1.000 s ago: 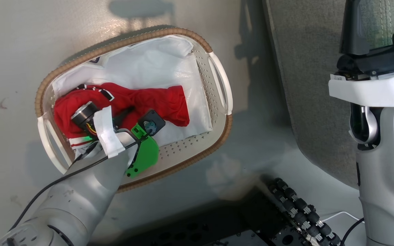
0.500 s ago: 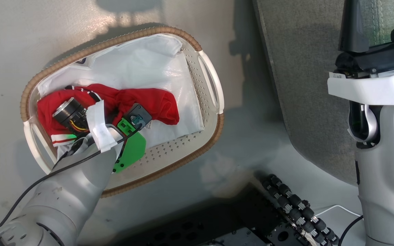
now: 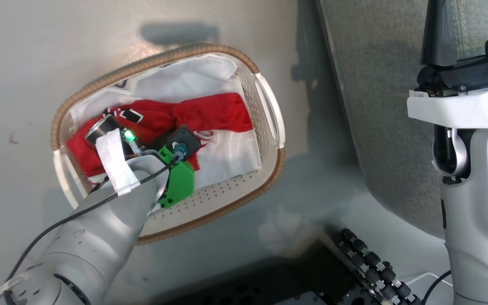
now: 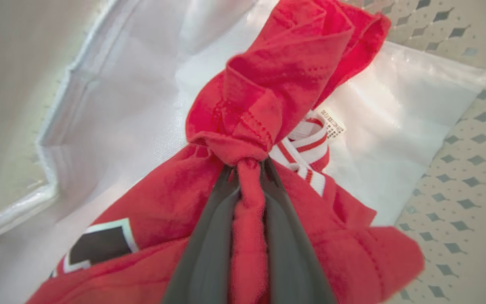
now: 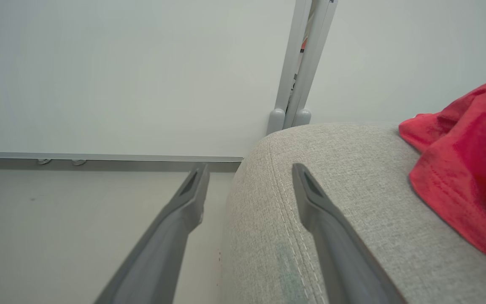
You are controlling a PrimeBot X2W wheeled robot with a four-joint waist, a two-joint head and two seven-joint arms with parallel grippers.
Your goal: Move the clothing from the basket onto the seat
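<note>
**Left gripper (image 4: 249, 169) clamped on red clothing (image 3: 214, 112) in the basket (image 3: 227, 190)**

Head view: the basket stands on the pale floor (image 3: 23, 63), just beside the grey seat (image 3: 379, 106) at the right. The red clothing lies bunched across the white liner (image 3: 227, 152) inside it, with a black-and-white print showing at its left end. The left arm (image 3: 100, 237) reaches down into the basket, its wrist over the clothing. The right gripper (image 3: 466, 34) is held up at the right, over the seat's edge.

Left wrist view: the two dark fingers are closed tight on a gathered fold of the red clothing, which is pinched into a narrow strip between them. Beyond the tips the fabric bulges into a knot-like bunch, with white-and-red striped trim and a small label beside it. The liner and the dotted basket wall lie behind.

Right wrist view: the fingers stand well apart with nothing between them, one over the floor, one over the seat's stitched edge. A second red garment (image 5: 458, 169) lies on the seat at the right.
</note>
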